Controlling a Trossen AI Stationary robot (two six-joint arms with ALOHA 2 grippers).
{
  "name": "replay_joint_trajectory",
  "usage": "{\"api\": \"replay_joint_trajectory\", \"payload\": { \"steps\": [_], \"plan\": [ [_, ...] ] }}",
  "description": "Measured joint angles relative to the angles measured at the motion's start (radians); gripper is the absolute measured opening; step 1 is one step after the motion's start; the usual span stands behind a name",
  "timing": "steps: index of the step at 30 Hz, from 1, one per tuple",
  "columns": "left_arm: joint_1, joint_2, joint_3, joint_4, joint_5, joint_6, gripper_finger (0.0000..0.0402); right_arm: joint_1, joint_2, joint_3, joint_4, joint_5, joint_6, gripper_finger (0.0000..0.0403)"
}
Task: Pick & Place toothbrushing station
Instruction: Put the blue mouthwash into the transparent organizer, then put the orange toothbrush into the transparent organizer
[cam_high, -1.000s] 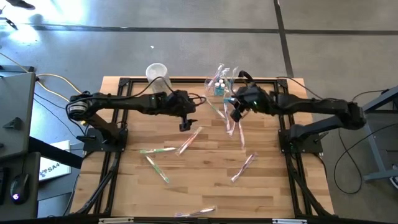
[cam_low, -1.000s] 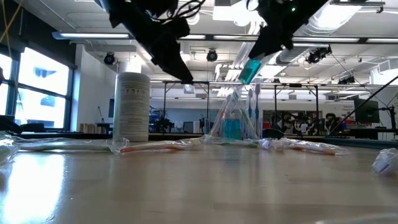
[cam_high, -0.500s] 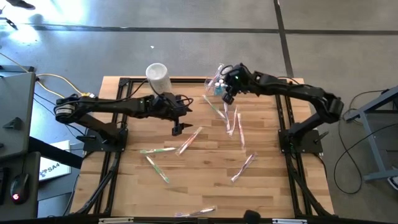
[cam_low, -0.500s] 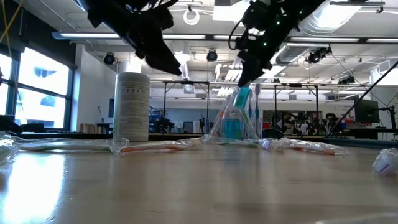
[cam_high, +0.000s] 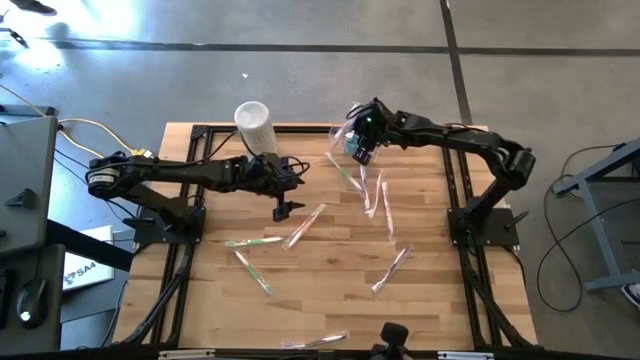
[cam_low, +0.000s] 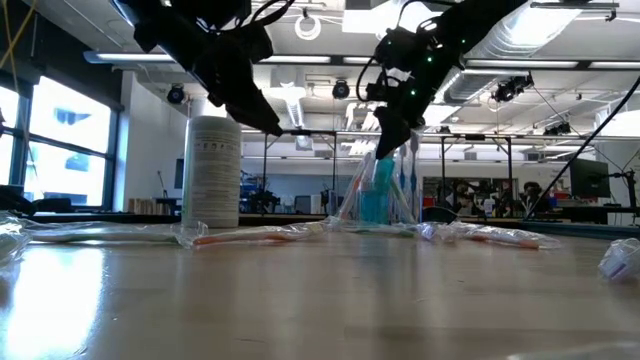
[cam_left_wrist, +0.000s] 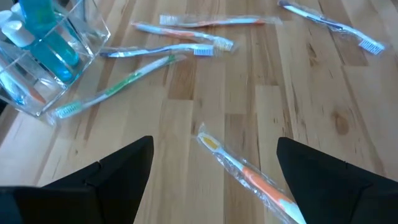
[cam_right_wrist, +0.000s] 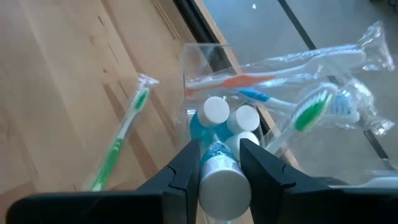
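Across the near half of the table (cam_high: 330, 300), wrapped toothbrushes are lying scattered, among them a green-handled one (cam_high: 253, 270) toward the near left and an orange-handled one (cam_left_wrist: 249, 177) just below the left gripper (cam_high: 283, 209). That gripper is being held with its fingers spread wide and empty above the middle of the table's left half, waiting.

Farther back, at the table's far edge a little right of centre, the toothbrushing station (cam_high: 352, 137) is standing: a clear, thin-walled box already holding three blue tubes with white caps (cam_right_wrist: 216, 111) and several wrapped brushes (cam_right_wrist: 311, 106) leaning out over its rim. Directly above it, a further blue tube with a white cap (cam_right_wrist: 221, 180) is being pinched near its cap end between the fingers of the right gripper (cam_high: 362, 152); the tube is pointing down toward the box.

A placing step appears to be in hand, with the tube being lowered beside the three already inside. For the next move, the tube would have to be guided straight down into the free gap, clear of the thin wall and the leaning brushes, before the pinch is released.

At the far left corner, a whitish cylindrical container (cam_high: 254, 123) is standing untouched.
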Motion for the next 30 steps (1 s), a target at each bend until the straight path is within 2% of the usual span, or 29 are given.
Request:
{"api": "replay_joint_trajectory", "payload": {
  "steps": [12,20,24,26,30],
  "plan": [
    [0.0,0.0,0.0,0.007,0.0,0.0,0.0335,-0.018,0.01,0.0,-0.03,-0.052,-0.005,0.0084],
    [0.0,0.001,0.0,0.03,-0.002,0.014,0.0335,-0.02,0.062,0.0,-0.038,-0.074,0.001,0.0084],
    [0.0,0.001,0.0,0.03,-0.003,0.021,0.0335,-0.015,0.077,0.0,-0.018,-0.032,0.004,0.0084],
    [0.0,0.001,0.0,0.03,-0.003,0.027,0.0335,-0.005,0.077,0.0,0.005,-0.026,0.003,0.0109],
    [0.0,0.001,0.0,0.017,-0.003,0.042,0.0335,0.005,0.074,0.0,0.048,-0.01,0.021,0.0221]
  ]
}}
